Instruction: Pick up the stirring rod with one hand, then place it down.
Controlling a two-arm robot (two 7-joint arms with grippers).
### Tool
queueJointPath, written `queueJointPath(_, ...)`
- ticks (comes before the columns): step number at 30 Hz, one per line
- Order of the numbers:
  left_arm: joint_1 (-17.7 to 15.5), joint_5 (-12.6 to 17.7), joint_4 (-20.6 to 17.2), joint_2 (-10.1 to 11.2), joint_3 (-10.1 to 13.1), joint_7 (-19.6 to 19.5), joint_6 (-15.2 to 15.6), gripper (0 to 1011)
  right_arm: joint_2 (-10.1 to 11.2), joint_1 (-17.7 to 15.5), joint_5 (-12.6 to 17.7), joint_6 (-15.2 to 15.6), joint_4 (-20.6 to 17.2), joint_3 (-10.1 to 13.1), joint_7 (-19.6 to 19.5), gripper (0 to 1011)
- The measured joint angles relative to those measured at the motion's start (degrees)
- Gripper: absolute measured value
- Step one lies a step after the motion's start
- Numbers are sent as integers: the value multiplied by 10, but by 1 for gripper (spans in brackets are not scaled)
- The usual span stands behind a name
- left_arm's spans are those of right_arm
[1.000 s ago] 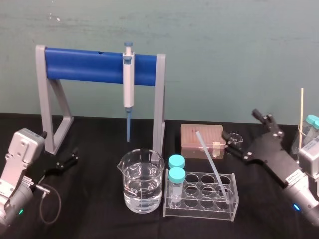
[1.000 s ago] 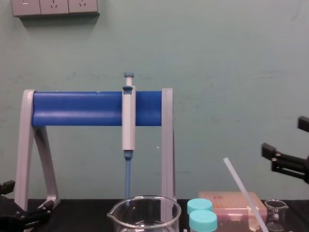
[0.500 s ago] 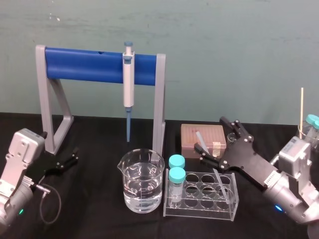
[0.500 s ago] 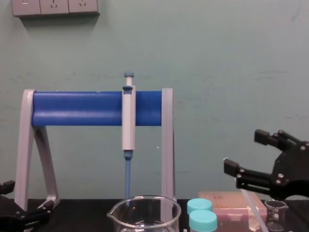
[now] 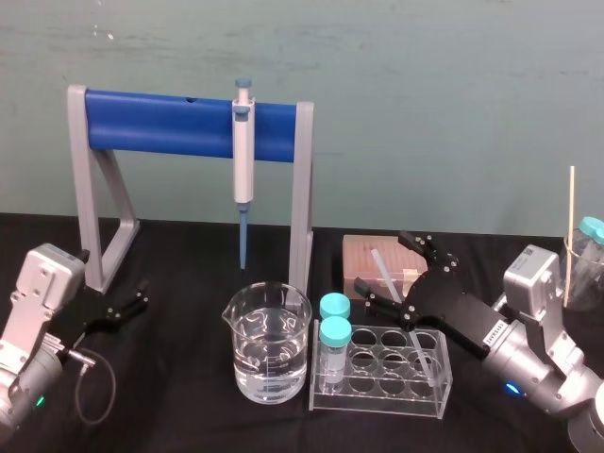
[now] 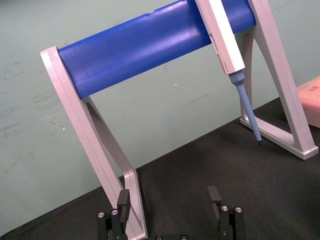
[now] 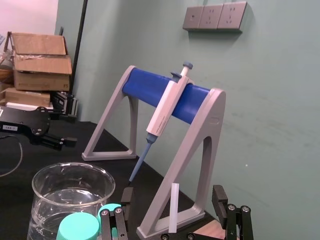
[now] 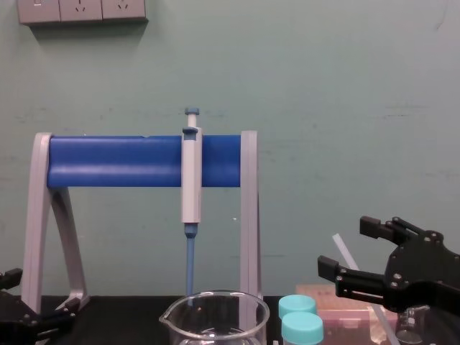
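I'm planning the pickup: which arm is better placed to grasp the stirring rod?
Right. The right gripper is open with its fingers on either side of the stirring rod, which leans in the tube rack. The left gripper sits far off near the pipette stand's left leg.

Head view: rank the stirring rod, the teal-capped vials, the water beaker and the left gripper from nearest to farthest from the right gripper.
1. stirring rod, between the fingers of the open right gripper.
2. teal-capped vials, in the rack just left.
3. water beaker, farther left.
4. left gripper, parked at the far left.
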Motion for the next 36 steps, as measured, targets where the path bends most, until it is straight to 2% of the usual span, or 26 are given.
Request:
queueJointPath(14, 0, 0, 0, 0, 0, 0, 0, 1000, -22, 14, 24, 38, 32, 16, 36, 1003)
queueJointPath(27, 0, 0, 0, 0, 0, 0, 0, 1001, -33, 20, 37, 72, 48, 27, 67, 1003)
queueJointPath(36, 0, 0, 0, 0, 0, 0, 0, 1001, -37, 18, 33, 76, 49, 33, 71, 1003)
